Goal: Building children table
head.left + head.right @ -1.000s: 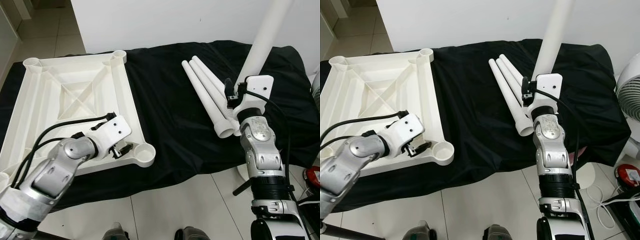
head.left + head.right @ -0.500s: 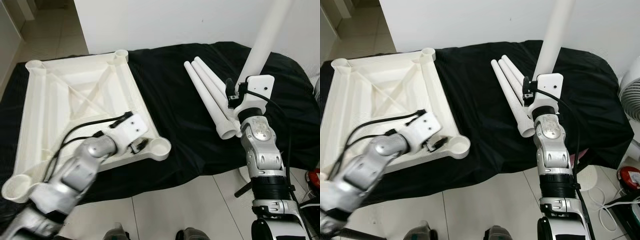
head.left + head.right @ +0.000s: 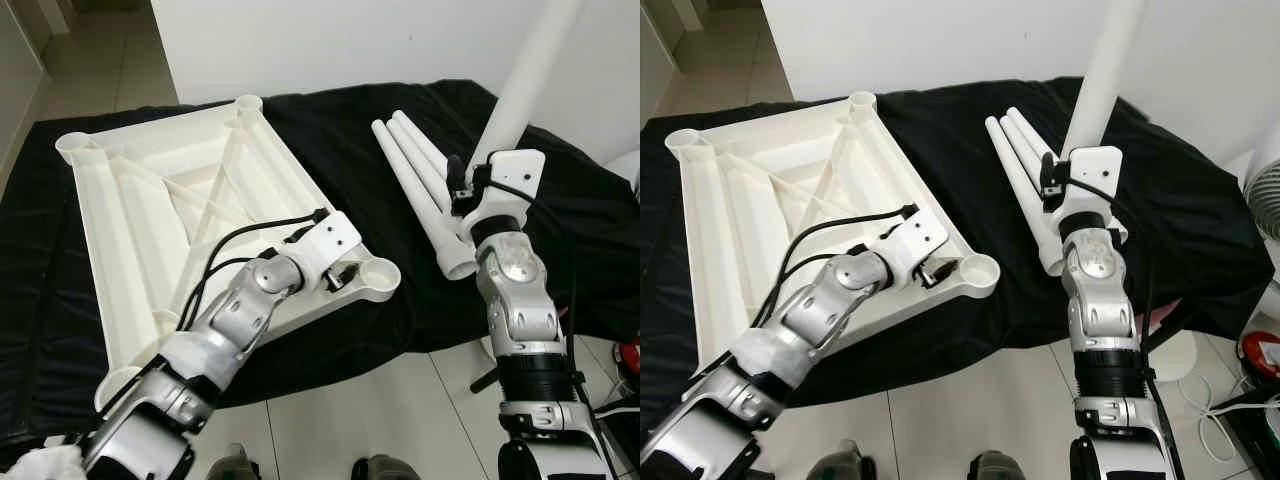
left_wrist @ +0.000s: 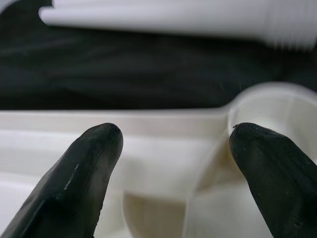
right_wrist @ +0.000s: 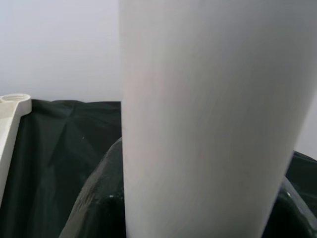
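White tabletop (image 3: 180, 210) upside-down; three legs (image 3: 425, 190) beside.

White wall (image 3: 330, 40), pale tiled floor (image 3: 380, 420), black cloth (image 3: 330, 130).

Smooth white plastic tabletop (image 3: 170, 190) — matt black cloth (image 3: 330, 150)

Bright, even indoor light; head views are sharp with soft shadows. Wrist views are blurred up close, the black fingers (image 4: 89, 163) fairly sharp.
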You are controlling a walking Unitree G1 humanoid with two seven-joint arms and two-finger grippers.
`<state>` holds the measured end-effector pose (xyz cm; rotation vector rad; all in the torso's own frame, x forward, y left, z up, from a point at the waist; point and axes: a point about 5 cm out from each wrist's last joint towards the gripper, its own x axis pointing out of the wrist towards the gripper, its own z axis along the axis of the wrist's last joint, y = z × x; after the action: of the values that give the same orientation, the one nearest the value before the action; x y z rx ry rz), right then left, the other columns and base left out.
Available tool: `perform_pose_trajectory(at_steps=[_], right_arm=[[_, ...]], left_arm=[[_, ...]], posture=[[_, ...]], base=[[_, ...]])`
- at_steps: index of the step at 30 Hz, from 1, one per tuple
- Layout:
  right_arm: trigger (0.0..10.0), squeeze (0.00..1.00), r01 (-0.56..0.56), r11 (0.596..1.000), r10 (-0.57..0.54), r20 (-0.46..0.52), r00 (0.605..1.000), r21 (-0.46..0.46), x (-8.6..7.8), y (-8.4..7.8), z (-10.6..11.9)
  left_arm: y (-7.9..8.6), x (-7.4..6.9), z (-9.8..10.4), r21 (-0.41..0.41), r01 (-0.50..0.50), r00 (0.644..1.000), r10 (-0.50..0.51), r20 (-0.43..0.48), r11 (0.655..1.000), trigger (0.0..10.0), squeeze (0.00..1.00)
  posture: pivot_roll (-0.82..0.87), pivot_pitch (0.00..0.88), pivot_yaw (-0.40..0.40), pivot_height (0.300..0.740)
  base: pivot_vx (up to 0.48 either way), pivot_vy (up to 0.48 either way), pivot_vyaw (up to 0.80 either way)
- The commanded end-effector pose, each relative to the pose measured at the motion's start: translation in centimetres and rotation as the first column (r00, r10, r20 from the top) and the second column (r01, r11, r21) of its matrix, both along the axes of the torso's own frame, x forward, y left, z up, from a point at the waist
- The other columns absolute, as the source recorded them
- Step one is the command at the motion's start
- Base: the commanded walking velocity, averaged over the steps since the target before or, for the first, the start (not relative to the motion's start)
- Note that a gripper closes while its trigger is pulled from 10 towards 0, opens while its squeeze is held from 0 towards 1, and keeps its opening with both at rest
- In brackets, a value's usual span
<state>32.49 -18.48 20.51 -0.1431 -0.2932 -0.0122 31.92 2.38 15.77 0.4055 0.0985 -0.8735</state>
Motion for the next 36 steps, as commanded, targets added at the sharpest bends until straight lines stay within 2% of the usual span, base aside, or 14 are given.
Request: perform_pose_trajectory(at_steps=[1,3,4,5,11,13,17,19,20,22,27,31,36], right_arm=[[10.0,0.00,-0.025,1.000,0.025,0.008,1.000,-0.002,-0.2,0.3,0.1],[10.0,0.00,-0.029,1.000,0.029,0.007,1.000,-0.003,-0.2,0.4,0.1],[10.0,0.00,-0.067,0.998,0.067,-0.003,0.998,-0.002,-0.5,0.9,-0.2],[10.0,0.00,-0.089,0.996,0.089,-0.004,0.996,-0.004,-0.6,1.2,-0.4],[10.0,0.00,-0.149,0.989,0.149,-0.018,0.989,-0.001,-0.9,2.3,-0.9],[10.0,0.00,-0.203,0.979,0.203,-0.030,0.979,0.000,-1.1,3.3,-1.3],[10.0,0.00,-0.255,0.967,0.256,-0.040,0.966,0.007,-1.3,4.3,-1.6],[10.0,0.00,-0.317,0.948,0.318,-0.052,0.947,0.024,-1.5,5.3,-2.1],[10.0,0.00,-0.317,0.948,0.318,-0.052,0.947,0.024,-1.5,5.3,-2.1],[10.0,0.00,-0.350,0.936,0.351,-0.061,0.934,0.031,-1.8,5.9,-2.7],[10.0,0.00,-0.380,0.923,0.384,-0.076,0.920,0.061,-2.0,6.4,-3.6],[10.0,0.00,-0.380,0.922,0.387,-0.098,0.917,0.075,-2.3,6.4,-4.6],[10.0,0.00,-0.356,0.925,0.372,-0.126,0.920,0.131,-2.6,5.5,-6.1]], left_arm=[[0.6,0.8,1.5,-0.070,-0.071,0.995,0.075,0.061,0.995,10.0,0.00],[0.7,0.8,1.7,-0.080,-0.066,0.995,0.072,0.065,0.995,10.0,0.00],[1.3,0.8,2.7,-0.138,-0.050,0.996,0.060,0.066,0.989,10.0,0.00],[1.8,0.8,3.2,-0.162,-0.046,0.995,0.060,0.079,0.986,10.0,0.00],[2.3,0.6,4.1,-0.230,-0.032,0.995,0.053,0.084,0.973,10.0,0.00],[2.5,-0.1,4.7,-0.267,0.022,0.994,0.007,0.106,0.964,10.0,0.00],[2.8,-0.9,5.0,-0.248,0.085,0.987,-0.048,0.154,0.965,10.0,0.00],[3.6,-1.1,4.9,-0.258,0.067,0.985,-0.024,0.168,0.964,10.0,0.00],[3.6,-1.1,4.9,-0.258,0.067,0.985,-0.024,0.168,0.964,10.0,0.00],[4.2,-1.0,4.7,-0.302,0.019,0.992,0.021,0.128,0.953,10.0,0.00],[4.5,-1.5,4.4,-0.362,-0.017,0.997,0.044,0.065,0.932,10.0,0.00],[4.7,-2.2,3.8,-0.435,-0.061,0.997,0.072,0.008,0.898,10.0,0.00],[5.3,-2.4,2.3,-0.415,-0.141,0.989,0.151,-0.009,0.899,10.0,0.00]], posture=[[-0.05,0.009,0.016,0.740],[-0.05,0.009,0.016,0.740],[-0.05,0.010,0.017,0.740],[-0.05,0.010,0.017,0.740],[-0.04,0.011,0.009,0.740],[-0.03,0.011,-0.001,0.740],[-0.02,0.010,-0.009,0.740],[-0.01,0.006,-0.017,0.740],[-0.01,0.006,-0.017,0.740],[-0.01,0.004,-0.021,0.740],[0.00,0.004,-0.025,0.740],[0.00,0.010,-0.028,0.740],[0.00,0.017,-0.027,0.740]], base=[[0.000,0.000,0.00],[0.000,0.000,0.00],[0.000,0.000,0.00],[0.000,0.000,0.00],[0.000,0.000,0.00],[0.000,0.000,0.00],[0.000,0.000,0.00],[0.000,0.000,0.00],[0.000,0.000,0.00],[0.000,0.000,0.00],[0.000,0.000,0.00],[0.000,0.000,0.00],[0.000,0.000,0.00]])
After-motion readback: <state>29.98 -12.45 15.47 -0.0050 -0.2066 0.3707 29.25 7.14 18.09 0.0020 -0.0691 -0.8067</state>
